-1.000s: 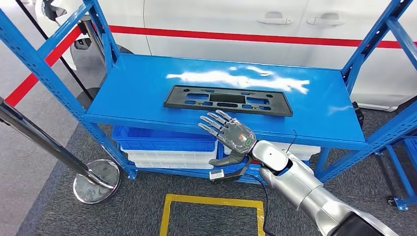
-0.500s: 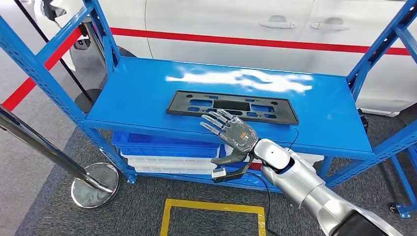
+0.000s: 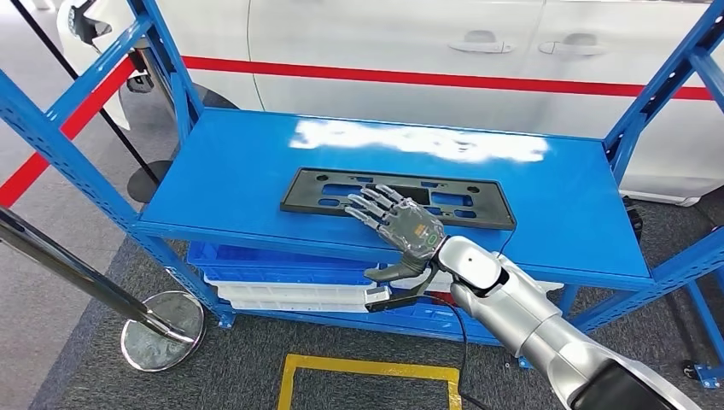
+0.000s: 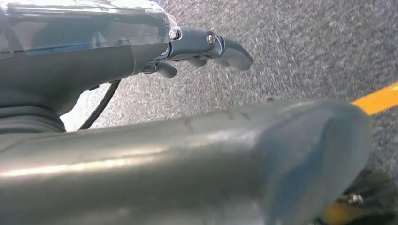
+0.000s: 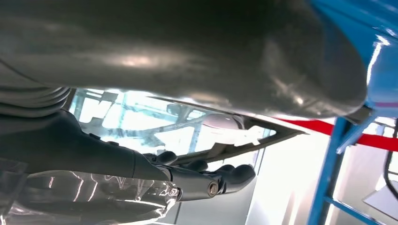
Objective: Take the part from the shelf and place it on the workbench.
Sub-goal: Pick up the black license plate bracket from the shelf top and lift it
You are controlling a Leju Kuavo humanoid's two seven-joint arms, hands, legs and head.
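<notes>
**Right hand spread over the part on the blue shelf**

Nearest the robot, a yellow floor marking [image 3: 369, 373] lies on grey carpet in front of the shelf [image 3: 230, 162]. The silver right arm rises from below toward the shelf's front edge, and the right hand [image 3: 399, 229] sits at that edge with its fingers [image 3: 369, 205] spread wide and holding nothing; the fingertips overlap the near edge of the part [image 3: 452, 198], though whether they touch it cannot be told. The thumb hangs below the shelf's front lip.

The part, a flat black frame with cut-outs, lies flat near the middle of the shelf board, long side parallel to the shelf front.

Under the shelf board sit stacked blue and white bins [image 3: 273, 273]. Left of the shelf stands a chrome post base [image 3: 162, 331]. Behind the shelf is a white car [image 3: 478, 51] behind a red barrier belt.

The left hand [image 4: 202, 51] hangs over grey carpet, its fingers lightly curled around nothing.
</notes>
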